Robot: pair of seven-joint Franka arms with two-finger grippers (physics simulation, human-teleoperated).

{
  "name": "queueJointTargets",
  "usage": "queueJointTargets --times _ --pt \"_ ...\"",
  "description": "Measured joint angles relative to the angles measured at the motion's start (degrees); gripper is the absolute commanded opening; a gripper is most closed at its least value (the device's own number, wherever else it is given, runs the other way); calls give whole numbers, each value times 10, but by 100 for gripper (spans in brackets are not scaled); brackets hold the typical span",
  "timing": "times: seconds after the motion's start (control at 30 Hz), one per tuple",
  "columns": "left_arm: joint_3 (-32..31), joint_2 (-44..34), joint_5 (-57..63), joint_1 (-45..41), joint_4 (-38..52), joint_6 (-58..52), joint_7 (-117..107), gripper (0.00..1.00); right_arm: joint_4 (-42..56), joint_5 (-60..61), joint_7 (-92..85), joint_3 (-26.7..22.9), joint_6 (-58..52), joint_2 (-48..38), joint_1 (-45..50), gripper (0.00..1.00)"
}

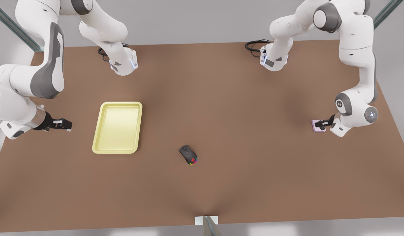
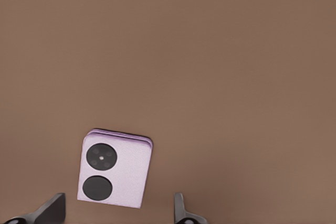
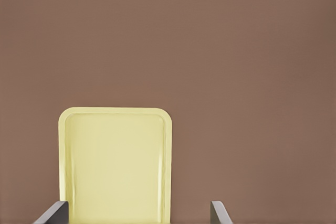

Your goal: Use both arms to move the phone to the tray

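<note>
The pale pink phone (image 1: 317,126) lies flat on the brown table at the front view's right, its two black camera circles facing up. My left gripper (image 1: 324,123) hangs just over it, open, with its fingertips (image 2: 56,209) standing wide on either side of the phone (image 2: 116,169) and not touching it. The pale yellow tray (image 1: 118,104) sits at the front view's left. My right gripper (image 1: 66,125) waits beside the tray's outer long side, open and holding nothing. In the right wrist view the tray (image 3: 115,112) lies ahead of the right gripper (image 3: 137,217).
A black computer mouse (image 1: 188,154) with rainbow lights rests near the table's middle, between tray and phone. Both arm bases (image 1: 123,64) stand at the far edge with coiled black cables. A metal post (image 1: 208,226) rises at the near edge.
</note>
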Motion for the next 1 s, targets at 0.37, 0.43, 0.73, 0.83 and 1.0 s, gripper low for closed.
queueJointTargets --times 0.37,0.43,0.73,0.83,1.0 --pt "0 35 14 6 -12 70 98 100 2 0 -4 -1 -1 4 -1 100" --pt "0 36 14 8 -11 77 107 100 2 0 -4 -1 -1 5 -1 100" --pt "0 54 12 9 -8 101 122 100 2 0 -6 -1 -2 6 -1 100" --pt "0 57 13 9 -9 105 119 100 2 0 -6 -1 -2 6 -1 100" --pt "0 55 12 9 -10 107 108 87 1 0 -7 -1 -2 7 -1 100"
